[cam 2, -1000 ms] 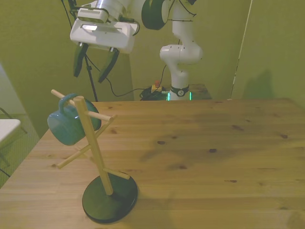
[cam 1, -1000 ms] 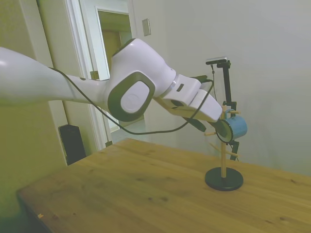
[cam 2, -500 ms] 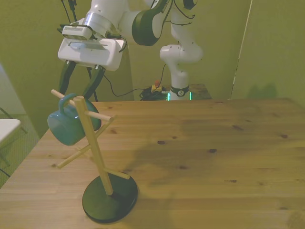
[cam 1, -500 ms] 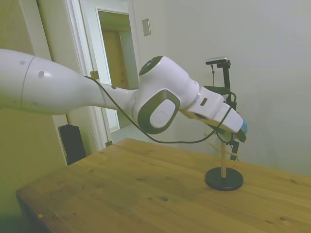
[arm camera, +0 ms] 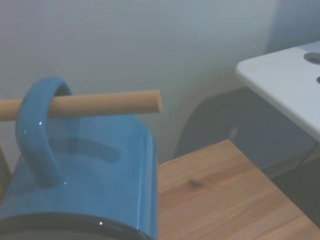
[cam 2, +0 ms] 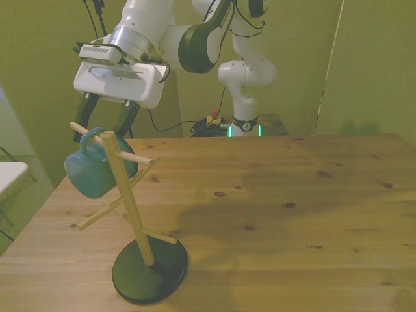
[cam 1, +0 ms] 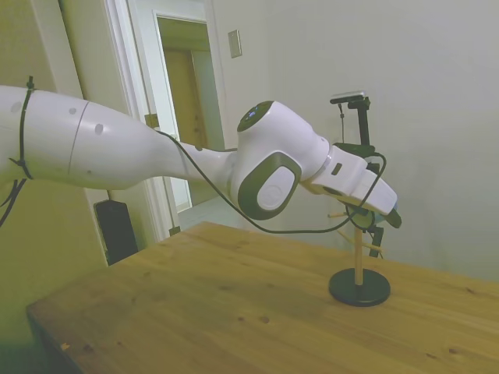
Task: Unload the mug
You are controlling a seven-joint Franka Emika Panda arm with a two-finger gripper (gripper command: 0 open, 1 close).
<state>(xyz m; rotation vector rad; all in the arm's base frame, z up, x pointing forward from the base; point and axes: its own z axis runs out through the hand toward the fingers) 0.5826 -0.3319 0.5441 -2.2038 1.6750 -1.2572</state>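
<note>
The light-blue mug (cam 2: pixel 93 171) hangs by its handle (arm camera: pixel 36 135) on an upper peg (arm camera: pixel 90 104) of the wooden rack (cam 2: pixel 129 198), which stands on a round black base (cam 2: pixel 151 272) near the front view's left. My gripper (cam 2: pixel 105 123) is open just above and behind the mug, with one dark finger on each side of the peg and handle and nothing held. In the side view the white hand (cam 1: pixel 360 189) covers almost all of the mug; a bit of the mug and the rack's lower pegs, stem and base (cam 1: pixel 359 287) show below it.
The wooden table (cam 2: pixel 273 214) stretches to the front view's right of the rack. A white surface (cam 2: pixel 9 175) stands just off the table's edge beside the mug, also seen as a white slab (arm camera: pixel 285 82) close by. A doorway (cam 1: pixel 187 117) lies behind the arm.
The gripper has come down and toward the rack, from well above the mug to straddling the peg and handle. Its fingers stay apart. Mug and rack have not moved.
</note>
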